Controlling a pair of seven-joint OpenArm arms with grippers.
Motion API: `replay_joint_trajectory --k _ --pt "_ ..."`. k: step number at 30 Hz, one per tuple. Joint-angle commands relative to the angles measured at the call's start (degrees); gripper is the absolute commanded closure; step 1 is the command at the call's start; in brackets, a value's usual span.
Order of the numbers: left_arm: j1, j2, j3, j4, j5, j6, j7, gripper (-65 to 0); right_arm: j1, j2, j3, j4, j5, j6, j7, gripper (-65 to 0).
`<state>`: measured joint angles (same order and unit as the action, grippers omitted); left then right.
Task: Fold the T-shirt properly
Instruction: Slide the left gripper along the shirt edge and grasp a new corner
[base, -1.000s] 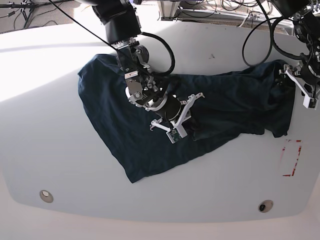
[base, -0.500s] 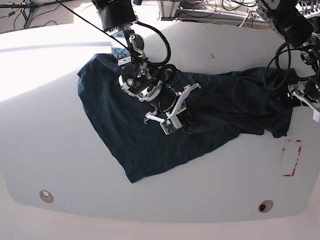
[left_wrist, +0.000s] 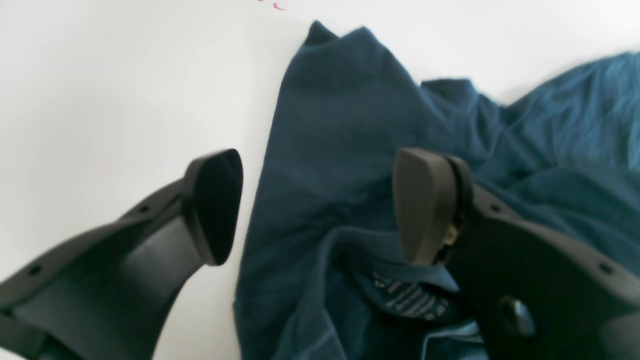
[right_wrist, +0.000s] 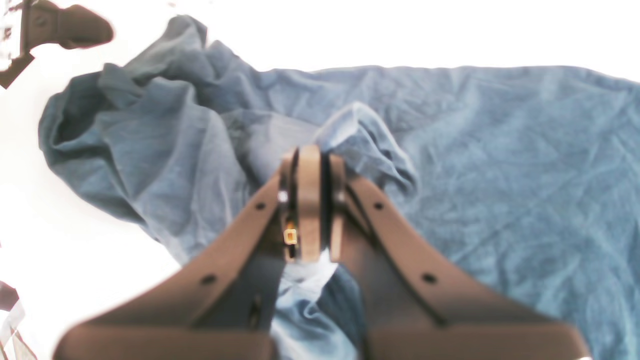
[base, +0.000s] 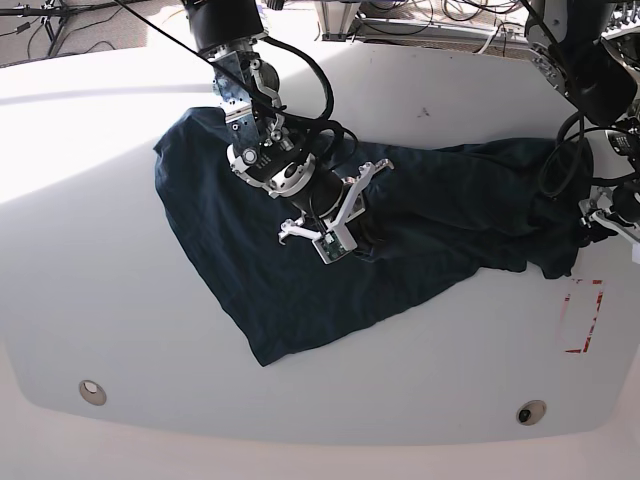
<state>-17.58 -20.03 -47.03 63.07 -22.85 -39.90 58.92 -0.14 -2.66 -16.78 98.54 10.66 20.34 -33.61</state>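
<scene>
Cloth is spread wide across the white surface (base: 90, 250): the T-shirt (base: 250, 280) is laid out crumpled, one pointed corner reaching toward the near edge, its far end bunched beneath the left hand (left_wrist: 315, 205). Bare surface is seen on every side of the shirt, with the broadest open stretch lying away from both hands, toward the near rim.

The right hand (right_wrist: 309, 200) is pressed together on a raised fold of the T-shirt near the garment's middle; a small hump of cloth is seen gathered just beyond its fingertips. More cloth is spread flat to one side of that hand, and rumpled folds are heaped on the other.

The left hand is held spread wide at the shirt's bunched end, one finger (left_wrist: 212, 205) over bare surface just beside the cloth edge, the other over the neck opening, where a pale printed label (left_wrist: 410, 300) is seen just below it. Nothing is gripped there.

A red-outlined rectangle (base: 582, 315) is marked on the surface just beyond the left hand, close to the shirt's end. Two round fittings (base: 92, 391) are set near the front rim, well apart from the cloth. Black cables (base: 320, 95) are looped from the right arm above the shirt.
</scene>
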Motion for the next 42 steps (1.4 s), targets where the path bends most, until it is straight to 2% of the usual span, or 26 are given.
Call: replay_joint_trajectory --k 1,3,8,13,25,35,42 --pt "-2.2 -2.0 -0.1 0.2 -4.9 -0.1 1.1 -44.0 0.9 -0.2 -0.1 1.5 0.7 0.1 1.6 0.0" --pt "-2.5 -3.6 -0.1 0.4 -5.9 -0.1 1.8 -44.0 0.9 -0.2 -0.1 1.5 0.7 0.1 1.6 0.0" --pt "-2.6 -3.8 0.1 -0.3 -5.9 -0.1 0.1 -44.0 0.9 -0.1 -0.1 1.5 0.7 0.1 1.6 0.0" --pt "-2.6 -3.8 2.8 -1.7 -5.8 -0.1 -4.1 -44.0 0.9 0.4 0.0 1.5 0.9 0.1 1.6 0.0" --pt "-5.7 -5.9 12.7 -19.3 -5.8 -0.1 -16.1 -44.0 0.9 0.6 0.1 1.2 0.9 0.1 1.6 0.0" --pt "-5.2 -10.0 13.0 -19.8 -5.8 -0.1 -18.2 -44.0 0.9 0.6 0.1 1.4 1.0 0.1 1.6 0.0" --pt "-3.6 -10.3 13.1 -19.9 -4.4 -0.1 -18.3 -44.0 0.9 0.6 0.2 1.5 1.2 0.1 1.6 0.0"
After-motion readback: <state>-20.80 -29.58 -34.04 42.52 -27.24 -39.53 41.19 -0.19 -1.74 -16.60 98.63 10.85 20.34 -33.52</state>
